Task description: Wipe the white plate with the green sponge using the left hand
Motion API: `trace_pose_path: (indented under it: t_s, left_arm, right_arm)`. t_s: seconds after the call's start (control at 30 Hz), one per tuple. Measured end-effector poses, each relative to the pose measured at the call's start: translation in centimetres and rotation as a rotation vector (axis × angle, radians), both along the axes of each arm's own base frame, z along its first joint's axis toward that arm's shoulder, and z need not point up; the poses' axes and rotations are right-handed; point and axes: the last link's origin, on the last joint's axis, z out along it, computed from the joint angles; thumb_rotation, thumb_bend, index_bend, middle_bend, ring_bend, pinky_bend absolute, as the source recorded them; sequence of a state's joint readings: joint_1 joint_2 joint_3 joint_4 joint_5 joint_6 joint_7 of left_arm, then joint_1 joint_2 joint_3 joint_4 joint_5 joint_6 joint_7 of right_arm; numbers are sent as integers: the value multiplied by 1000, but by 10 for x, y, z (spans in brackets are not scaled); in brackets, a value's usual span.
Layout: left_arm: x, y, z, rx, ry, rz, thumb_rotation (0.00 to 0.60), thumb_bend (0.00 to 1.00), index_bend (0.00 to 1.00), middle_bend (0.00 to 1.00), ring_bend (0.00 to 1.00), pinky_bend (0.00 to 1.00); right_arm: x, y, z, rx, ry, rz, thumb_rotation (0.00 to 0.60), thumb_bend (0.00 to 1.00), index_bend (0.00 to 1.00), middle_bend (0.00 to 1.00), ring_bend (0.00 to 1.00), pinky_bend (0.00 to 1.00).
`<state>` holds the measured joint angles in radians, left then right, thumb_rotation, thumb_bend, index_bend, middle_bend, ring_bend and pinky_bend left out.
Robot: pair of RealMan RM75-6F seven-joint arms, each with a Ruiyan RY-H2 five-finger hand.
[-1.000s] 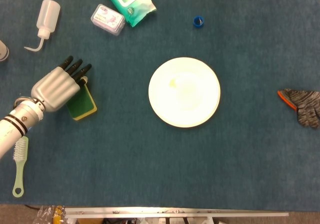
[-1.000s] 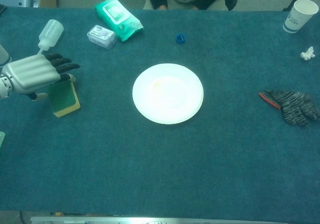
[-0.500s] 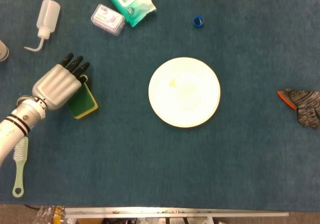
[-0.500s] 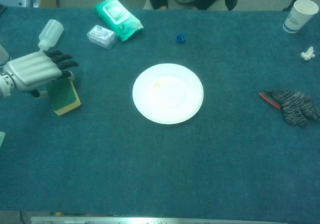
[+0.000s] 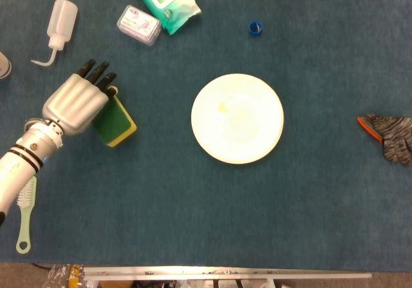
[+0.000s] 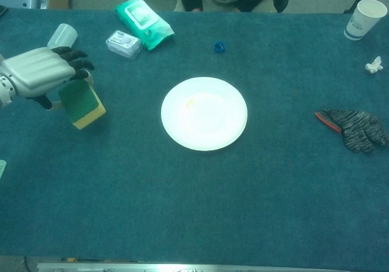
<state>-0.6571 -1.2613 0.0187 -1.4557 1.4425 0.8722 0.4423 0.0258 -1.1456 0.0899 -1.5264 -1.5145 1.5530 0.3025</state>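
The white plate [image 5: 237, 118] [image 6: 204, 113] lies flat in the middle of the blue cloth. The green sponge with a yellow underside [image 5: 115, 123] [image 6: 84, 104] hangs tilted just off the cloth, well to the left of the plate. My left hand [image 5: 76, 104] [image 6: 40, 76] grips its upper end, with dark fingers curled over the edge. Part of the sponge is hidden under the palm. My right hand shows in neither view.
Behind the hand stand a squeeze bottle [image 5: 58, 22], a small box [image 5: 138, 24] and a wipes pack [image 5: 162, 2]. A blue cap [image 5: 255, 27] lies beyond the plate, a grey glove [image 5: 390, 135] far right, a green brush [image 5: 25, 212] front left, and a paper cup [image 6: 364, 18] back right.
The left hand has closed on the sponge, lifted it off the cloth and carried it slightly right toward the plate, tilting it.
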Motion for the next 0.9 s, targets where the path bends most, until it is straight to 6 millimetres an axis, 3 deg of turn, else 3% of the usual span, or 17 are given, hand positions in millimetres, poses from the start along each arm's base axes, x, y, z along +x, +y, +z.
trace_pose_path:
  t_s: [0.43, 0.9]
  left_arm:
    - [15, -6, 4, 91, 130, 107, 600, 325, 496, 158, 2, 73]
    - [56, -17, -4, 106, 97, 154, 600, 325, 500, 161, 6, 73]
  right_arm:
    - [-6, -3, 1, 12, -22, 10, 600, 388, 389, 394, 243, 450]
    - [-9, -5, -1, 23, -37, 20, 600, 388, 389, 394, 243, 450]
